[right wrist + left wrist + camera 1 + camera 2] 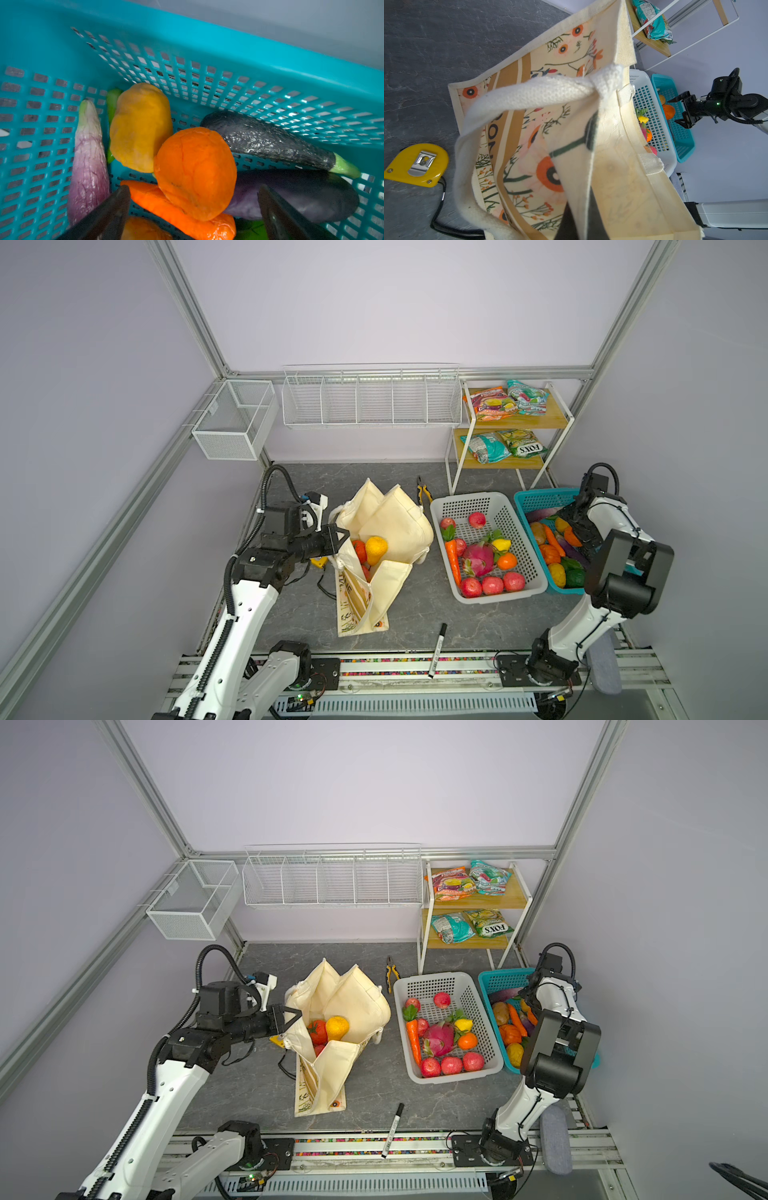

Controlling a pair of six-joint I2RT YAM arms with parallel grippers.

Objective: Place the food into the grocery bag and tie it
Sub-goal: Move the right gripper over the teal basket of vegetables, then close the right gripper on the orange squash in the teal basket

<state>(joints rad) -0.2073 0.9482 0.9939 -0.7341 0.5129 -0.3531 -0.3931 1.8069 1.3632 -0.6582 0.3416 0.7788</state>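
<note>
- The left claw [343, 536] is closed on the rim of the bag [399, 522]. It pinches the canvas at the edge of the mouth and keeps it spread.
- The right claw [193, 199] stands wide open and holds nothing. It hangs inside the teal basket [228, 52], well away from the bag, with an orange piece [195, 172] just ahead between its fingers.
- That piece looks light, rounded and soft-skinned, with a wrinkled surface. I judge a grip across its middle safest, since a hold near one end could squeeze it out.
- A yellow piece [141, 126] touches it, so closing there may nudge both.
- A tomato [359, 549] and a yellow-orange fruit [376, 549] already lie in the bag, visible through the mouth.
- The bag is limp canvas and sags where unheld, so the rim grip matters while loading.
- Its handle [529, 95] is thick, soft woven strap. It likely bends easily for tying and is best taken mid-loop.
- A white basket [465, 506] sits between the bag and the teal basket.
- A packet [494, 404] lies on the shelf [557, 420] beyond the bag. It is glossy and probably slippery.
</note>
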